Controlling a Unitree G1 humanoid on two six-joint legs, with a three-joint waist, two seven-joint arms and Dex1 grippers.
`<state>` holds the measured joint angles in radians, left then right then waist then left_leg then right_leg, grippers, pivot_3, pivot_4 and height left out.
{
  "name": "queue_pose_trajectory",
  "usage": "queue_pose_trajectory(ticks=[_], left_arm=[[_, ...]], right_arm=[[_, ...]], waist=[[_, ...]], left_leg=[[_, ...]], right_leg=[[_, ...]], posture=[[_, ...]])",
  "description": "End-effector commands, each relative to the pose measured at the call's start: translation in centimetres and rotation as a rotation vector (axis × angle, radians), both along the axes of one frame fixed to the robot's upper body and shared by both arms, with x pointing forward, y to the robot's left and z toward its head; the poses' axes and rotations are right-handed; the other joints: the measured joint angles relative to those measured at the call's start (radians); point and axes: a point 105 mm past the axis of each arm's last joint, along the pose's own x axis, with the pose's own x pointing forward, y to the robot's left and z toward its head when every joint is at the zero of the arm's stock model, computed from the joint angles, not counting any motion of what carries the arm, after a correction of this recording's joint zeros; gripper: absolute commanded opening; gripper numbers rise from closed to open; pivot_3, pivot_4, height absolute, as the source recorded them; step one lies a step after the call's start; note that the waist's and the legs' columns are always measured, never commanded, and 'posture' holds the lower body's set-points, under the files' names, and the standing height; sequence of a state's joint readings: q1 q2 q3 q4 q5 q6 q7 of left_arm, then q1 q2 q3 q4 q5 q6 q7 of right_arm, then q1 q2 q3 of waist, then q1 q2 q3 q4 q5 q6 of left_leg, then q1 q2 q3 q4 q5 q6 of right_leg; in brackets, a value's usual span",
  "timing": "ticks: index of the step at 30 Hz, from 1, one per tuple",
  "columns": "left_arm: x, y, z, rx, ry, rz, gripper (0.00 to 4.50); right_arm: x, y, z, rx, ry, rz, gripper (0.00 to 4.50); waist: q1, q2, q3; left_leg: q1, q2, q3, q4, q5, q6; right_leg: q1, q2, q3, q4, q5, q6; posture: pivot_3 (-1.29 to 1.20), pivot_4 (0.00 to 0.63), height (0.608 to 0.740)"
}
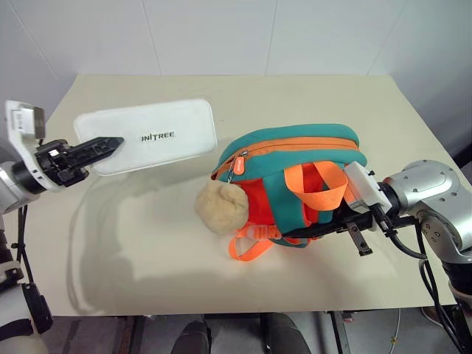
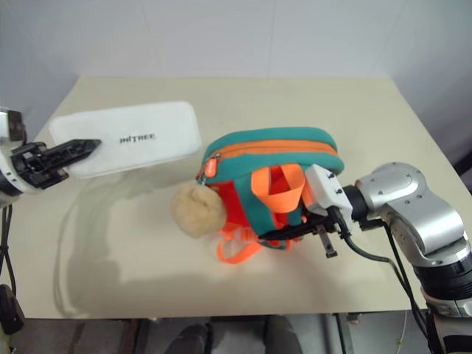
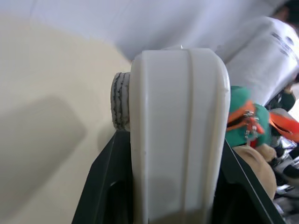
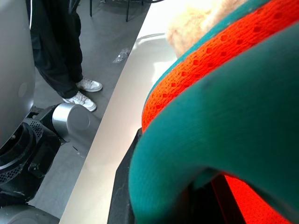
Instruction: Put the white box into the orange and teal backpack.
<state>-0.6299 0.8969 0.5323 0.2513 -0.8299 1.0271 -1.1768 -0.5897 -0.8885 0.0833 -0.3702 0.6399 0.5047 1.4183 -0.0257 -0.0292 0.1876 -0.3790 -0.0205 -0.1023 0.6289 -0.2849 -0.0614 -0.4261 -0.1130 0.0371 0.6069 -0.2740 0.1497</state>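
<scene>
The white box, flat with dark lettering, hangs tilted above the left part of the table. My left gripper is shut on its left edge. In the left wrist view the box stands edge-on between the black fingers. The orange and teal backpack stands upright at the table's middle right, with a tan plush ball at its left end and the zipper pull beside it. My right gripper is shut on a teal strap at the backpack's near side.
The beige table has its front edge close below the backpack. A white wall runs behind the table's far edge. A person's legs and white shoes stand on the floor beside the table.
</scene>
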Motion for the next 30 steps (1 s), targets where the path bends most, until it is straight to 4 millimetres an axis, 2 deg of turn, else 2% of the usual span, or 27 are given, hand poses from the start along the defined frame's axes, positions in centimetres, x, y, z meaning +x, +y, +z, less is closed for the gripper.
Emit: queue_pose_trajectory(ticks=[1,8,18,25,30], left_arm=[[-2.0,0.3,2.2,-0.012,-0.199,-0.014,1.33],[-4.2,0.1,2.8,0.018,-0.3,-0.032,1.33],[-6.6,-2.7,3.9,0.088,-0.335,-0.126,1.33],[-6.2,-3.9,2.8,0.174,-0.316,-0.103,1.33],[-6.5,-3.2,2.1,0.213,-0.303,-0.092,1.33]], right_arm=[[-0.5,0.5,0.8,0.025,-0.026,0.023,0.53],[-0.1,0.4,0.9,0.032,-0.013,0.017,0.53],[0.3,0.6,0.5,0.026,0.026,0.044,0.53],[0.6,1.1,0.6,0.025,0.029,0.068,0.53],[0.7,1.1,0.6,0.025,0.03,0.071,0.53]], waist=[[0.0,0.0,0.0],[-0.001,0.0,0.0],[-0.003,0.0,0.0],[-0.002,0.0,0.0],[-0.003,0.0,0.0]], left_leg=[[0.0,0.0,0.0,0.0,0.0,0.0],[0.0,0.0,0.0,0.001,-0.001,0.001],[0.0,0.0,0.0,0.001,-0.002,0.004],[0.001,0.0,0.0,0.001,-0.002,0.004],[0.002,0.0,0.001,0.001,-0.002,0.004]], right_leg=[[0.0,0.0,0.0,0.0,0.0,0.0],[0.0,0.0,0.0,0.0,0.0,0.0],[0.0,0.0,0.0,0.0,0.0,0.0],[0.0,0.001,0.001,0.0,0.0,0.0],[0.0,0.001,0.001,0.0,0.0,0.0]], posture=[[0.0,0.15,0.74],[0.0,0.15,0.74],[0.0,0.15,0.74],[0.0,0.15,0.74],[0.0,0.15,0.74]])
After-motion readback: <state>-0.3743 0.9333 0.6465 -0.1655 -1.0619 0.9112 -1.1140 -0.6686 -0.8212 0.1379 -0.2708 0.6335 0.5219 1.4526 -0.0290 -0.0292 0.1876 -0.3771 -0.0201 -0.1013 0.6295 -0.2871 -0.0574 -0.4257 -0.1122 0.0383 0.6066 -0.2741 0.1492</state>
